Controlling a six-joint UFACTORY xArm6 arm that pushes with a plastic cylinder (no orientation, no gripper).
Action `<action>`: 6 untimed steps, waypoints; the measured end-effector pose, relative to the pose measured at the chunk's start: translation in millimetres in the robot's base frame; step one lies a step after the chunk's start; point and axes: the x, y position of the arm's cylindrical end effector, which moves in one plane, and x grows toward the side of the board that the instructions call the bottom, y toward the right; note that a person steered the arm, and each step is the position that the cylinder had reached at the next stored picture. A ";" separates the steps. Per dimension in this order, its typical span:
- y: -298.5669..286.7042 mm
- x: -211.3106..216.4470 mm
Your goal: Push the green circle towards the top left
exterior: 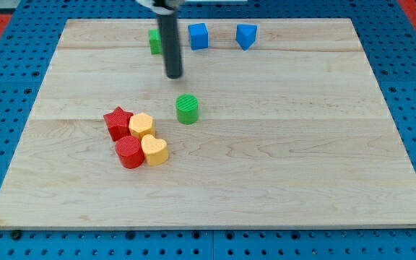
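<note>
The green circle [188, 109] is a short cylinder standing a little left of the board's middle. My tip [174, 76] is above it in the view and slightly to its left, a short gap away and not touching it. The rod rises from the tip to the view's top edge and hides part of a second green block [153, 41] near the board's top edge; that block's shape cannot be made out.
A red star [118, 123], a yellow block [141, 126], a red cylinder [129, 153] and a yellow heart [154, 150] cluster lower left of the green circle. A blue cube [198, 35] and another blue block [246, 36] sit near the wooden board's [302, 144] top edge.
</note>
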 end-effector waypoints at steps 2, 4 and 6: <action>68.0 63.8; 17.9 70.5; -13.3 81.6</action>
